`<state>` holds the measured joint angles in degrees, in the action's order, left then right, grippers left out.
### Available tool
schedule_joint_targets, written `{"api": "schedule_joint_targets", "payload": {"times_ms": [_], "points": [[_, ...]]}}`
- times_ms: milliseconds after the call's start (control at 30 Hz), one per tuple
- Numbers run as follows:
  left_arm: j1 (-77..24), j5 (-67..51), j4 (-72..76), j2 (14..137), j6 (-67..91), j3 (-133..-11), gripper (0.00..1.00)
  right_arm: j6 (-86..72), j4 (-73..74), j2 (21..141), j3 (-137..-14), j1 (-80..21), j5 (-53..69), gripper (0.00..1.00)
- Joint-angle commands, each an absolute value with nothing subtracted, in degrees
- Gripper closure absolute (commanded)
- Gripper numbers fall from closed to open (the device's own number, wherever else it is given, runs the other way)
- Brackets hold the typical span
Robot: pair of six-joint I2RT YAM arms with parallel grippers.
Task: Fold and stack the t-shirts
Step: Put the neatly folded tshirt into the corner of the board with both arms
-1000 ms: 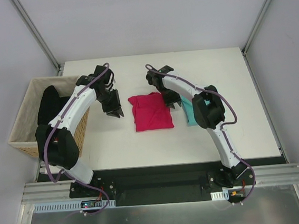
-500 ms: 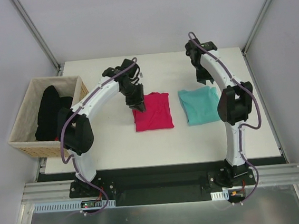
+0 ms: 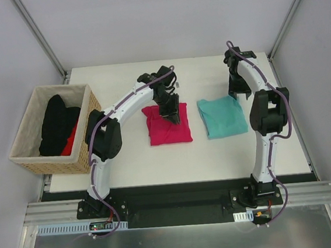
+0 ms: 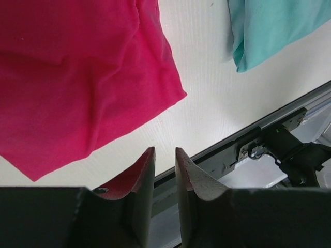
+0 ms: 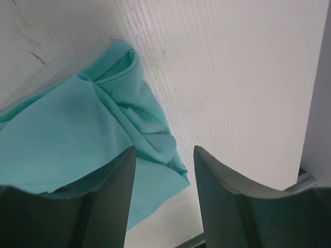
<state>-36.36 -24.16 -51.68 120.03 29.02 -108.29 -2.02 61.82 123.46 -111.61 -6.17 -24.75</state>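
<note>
Two t-shirts lie folded side by side on the white table [image 3: 127, 154]. The crimson-pink t-shirt [image 3: 166, 132] is on the left and the teal t-shirt [image 3: 224, 119] on the right, a strip of table between them. My left gripper [image 3: 175, 116] hovers over the pink shirt's far right part. In its wrist view the left gripper [image 4: 164, 155] shows a narrow empty gap, with the pink shirt [image 4: 77, 77] and the teal shirt [image 4: 274, 26] below. My right gripper [image 3: 239, 92] stands at the teal shirt's far right corner. Seen from its own wrist, the right gripper [image 5: 164, 155] is open and empty above the teal cloth [image 5: 77, 139].
A woven basket [image 3: 26, 123] stands off the table's left edge, holding black cloth [image 3: 57, 122] and a bit of red cloth [image 3: 69, 147]. The table's near edge with the black rail [image 4: 269, 135] lies well away from the left jaws. The enclosure's right wall [image 5: 320, 77] is near the right gripper.
The left gripper moved right, from beside the basket to over the pink shirt. The right arm swung from between the shirts to the far right, uncovering the teal shirt, and its jaws widened.
</note>
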Motion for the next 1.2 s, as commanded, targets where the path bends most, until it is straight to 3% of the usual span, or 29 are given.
{"api": "schedule_joint_targets", "payload": {"times_ms": [0, 200, 300, 367, 400, 500, 1167], "points": [[-36.7, -26.1, -52.6, 120.9, 30.1, -111.2, 0.78, -0.4, 60.1, 123.0, -113.7, -4.7, -19.4, 0.48], [-36.7, -25.4, -52.6, 119.7, 29.9, -109.5, 0.78, -0.4, 59.8, 127.1, -116.7, -2.9, -20.8, 0.49], [-36.7, -25.1, -52.6, 119.0, 29.8, -109.0, 0.78, -0.3, 60.2, 129.4, -118.7, -1.2, -20.7, 0.6], [-36.6, -25.1, -52.8, 118.7, 29.7, -108.9, 0.78, -0.3, 60.6, 130.6, -119.2, -0.5, -20.6, 0.73], [-36.6, -25.0, -52.9, 118.7, 29.6, -108.9, 0.78, -0.4, 60.6, 130.8, -119.2, -0.1, -20.6, 0.87], [-36.5, -24.5, -53.5, 118.5, 29.6, -108.7, 0.79, -0.4, 60.6, 131.7, -118.2, 1.4, -20.3, 0.99], [-35.7, -22.9, -54.5, 117.2, 30.1, -108.1, 0.8, -1.5, 59.1, 134.8, -115.0, 0.7, -15.0, 0.99]]}}
